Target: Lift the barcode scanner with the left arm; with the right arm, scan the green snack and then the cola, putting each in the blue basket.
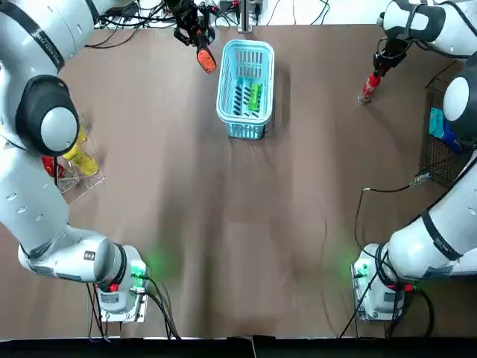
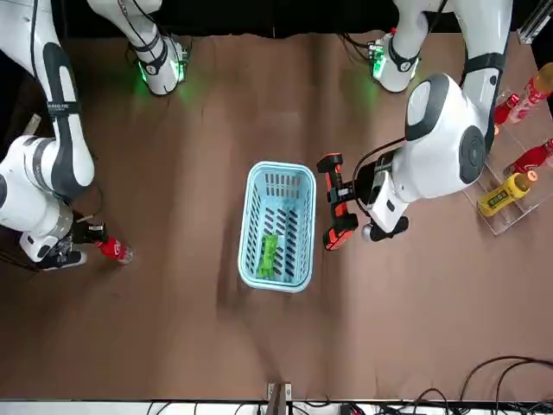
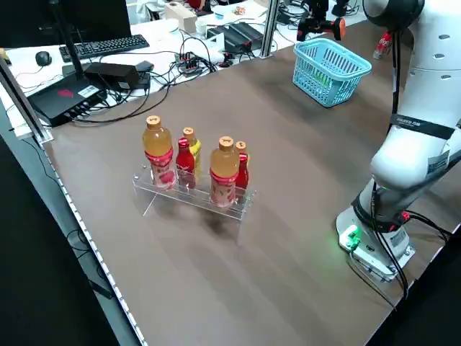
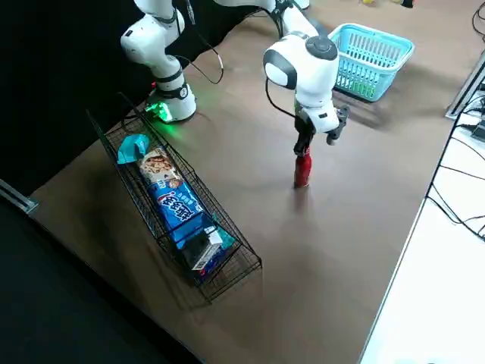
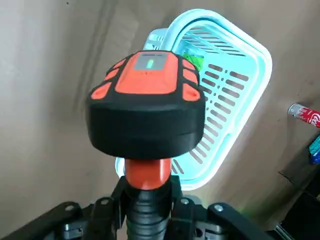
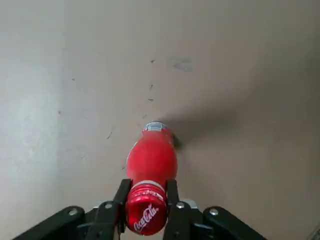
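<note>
Since the green snack [image 1: 255, 95] already lies in the blue basket [image 1: 223, 78], the cola [image 6: 150, 162] is the item in hand. It stands upright on the table [image 1: 246, 224], well apart from the basket. The right gripper [image 6: 147, 195] clamps its neck from above, which suits a straight lift. The left gripper [image 5: 146, 202] grasps the scanner [image 5: 147, 100], raised just beside the basket for presentation. 1 wire rack [image 1: 440, 160] stands aside. The path toward the scanner appears unobstructed.
</note>
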Controlling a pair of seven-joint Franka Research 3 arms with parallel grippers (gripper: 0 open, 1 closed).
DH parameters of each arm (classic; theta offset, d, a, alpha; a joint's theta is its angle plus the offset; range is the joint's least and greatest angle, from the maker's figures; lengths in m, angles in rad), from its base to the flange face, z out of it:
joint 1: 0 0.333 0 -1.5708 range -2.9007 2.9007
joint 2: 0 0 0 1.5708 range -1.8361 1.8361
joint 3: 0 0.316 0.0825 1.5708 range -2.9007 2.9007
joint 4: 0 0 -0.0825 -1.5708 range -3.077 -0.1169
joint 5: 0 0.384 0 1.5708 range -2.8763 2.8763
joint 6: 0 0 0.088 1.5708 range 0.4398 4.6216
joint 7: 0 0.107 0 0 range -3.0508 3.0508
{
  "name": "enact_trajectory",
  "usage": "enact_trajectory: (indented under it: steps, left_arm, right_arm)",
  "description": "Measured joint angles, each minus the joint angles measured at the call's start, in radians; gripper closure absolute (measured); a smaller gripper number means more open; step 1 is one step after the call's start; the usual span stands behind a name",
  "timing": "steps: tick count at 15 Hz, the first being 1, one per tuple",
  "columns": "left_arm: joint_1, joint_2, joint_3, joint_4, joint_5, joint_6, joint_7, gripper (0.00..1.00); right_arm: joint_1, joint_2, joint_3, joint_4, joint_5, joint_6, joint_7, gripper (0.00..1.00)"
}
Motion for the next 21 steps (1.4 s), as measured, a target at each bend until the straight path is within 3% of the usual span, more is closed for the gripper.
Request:
enact_trajectory:
  steps: [3, 6, 9, 13, 18, 20, 21]
  left_arm:
    - [0.000, 0.000, 0.000, 0.000, 0.000, 0.000, 0.000, 0.63]
    - [0.000, 0.000, 0.000, 0.000, -0.001, 0.000, 0.000, 0.63]
    - [0.007, 0.000, 0.001, 0.000, -0.056, 0.000, -0.001, 0.63]
    - [0.052, -0.001, -0.001, 0.003, -0.191, -0.002, -0.001, 0.63]
    - [0.036, -0.002, -0.022, 0.005, -0.312, -0.027, 0.002, 0.63]
    - [0.033, 0.000, -0.056, 0.004, -0.318, -0.028, 0.007, 0.63]
    - [0.031, 0.008, -0.092, 0.002, -0.319, -0.034, 0.040, 0.63]
  right_arm:
    - [0.005, -0.028, 0.027, 0.072, 0.026, -0.173, -0.011, 0.67]
    - [0.022, -0.067, 0.070, 0.165, 0.147, -0.385, -0.013, 0.67]
    - [0.067, -0.090, 0.097, 0.218, 0.255, -0.486, 0.014, 0.67]
    - [0.177, -0.118, 0.113, 0.244, 0.375, -0.502, 0.130, 0.67]
    - [0.283, -0.128, 0.123, 0.272, 0.483, -0.498, 0.177, 0.67]
    - [0.309, -0.128, 0.129, 0.279, 0.510, -0.464, 0.176, 0.67]
    - [0.346, -0.128, 0.131, 0.286, 0.541, -0.379, 0.176, 0.67]
